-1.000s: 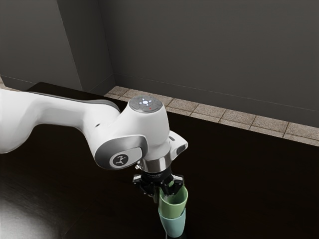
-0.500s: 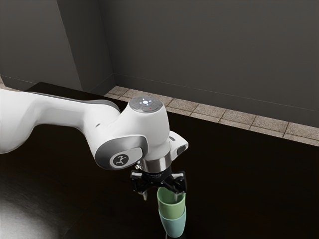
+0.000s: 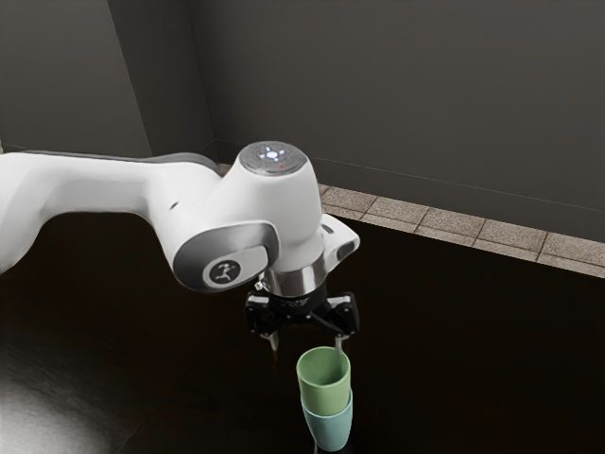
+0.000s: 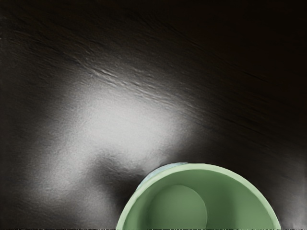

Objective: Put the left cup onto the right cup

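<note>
A green cup (image 3: 323,379) sits nested upright in a pale teal cup (image 3: 329,427) on the dark table, low in the exterior view. My gripper (image 3: 305,341) hangs just above the green cup's rim, open, its fingers clear of the cup. Directly under my hand in the wrist view is the green cup (image 4: 199,200), seen from above with its inside showing, and a sliver of the teal cup (image 4: 152,176) peeks out at its edge.
The dark wooden table (image 3: 454,322) spreads around the stacked cups. Beyond its far edge a strip of tiled floor (image 3: 444,222) runs along a grey wall.
My gripper let go of the green cup, opened and rose above it. The green cup stays nested in the teal cup.
</note>
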Controlling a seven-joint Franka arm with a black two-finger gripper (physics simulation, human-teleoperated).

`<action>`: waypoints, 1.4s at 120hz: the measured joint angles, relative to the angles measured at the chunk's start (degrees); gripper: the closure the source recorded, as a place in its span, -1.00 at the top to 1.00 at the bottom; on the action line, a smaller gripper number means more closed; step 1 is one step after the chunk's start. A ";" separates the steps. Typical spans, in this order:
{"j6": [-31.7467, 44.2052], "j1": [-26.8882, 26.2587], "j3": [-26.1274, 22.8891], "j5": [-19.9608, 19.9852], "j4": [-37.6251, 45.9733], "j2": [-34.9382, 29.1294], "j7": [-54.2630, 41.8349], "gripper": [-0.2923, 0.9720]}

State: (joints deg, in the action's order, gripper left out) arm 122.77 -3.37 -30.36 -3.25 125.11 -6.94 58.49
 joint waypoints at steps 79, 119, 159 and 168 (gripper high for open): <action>-14.40 0.13 11.72 -1.11 -13.60 0.30 -6.57 0.54; -16.74 0.23 23.60 -2.83 -21.08 4.40 -18.03 0.54; -21.72 3.14 31.10 -2.92 -33.21 9.84 -29.86 0.54; -23.76 3.27 31.22 -2.95 -34.87 10.23 -32.05 0.54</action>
State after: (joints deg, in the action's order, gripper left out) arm 99.01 -0.10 0.86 -6.20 90.24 3.28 26.44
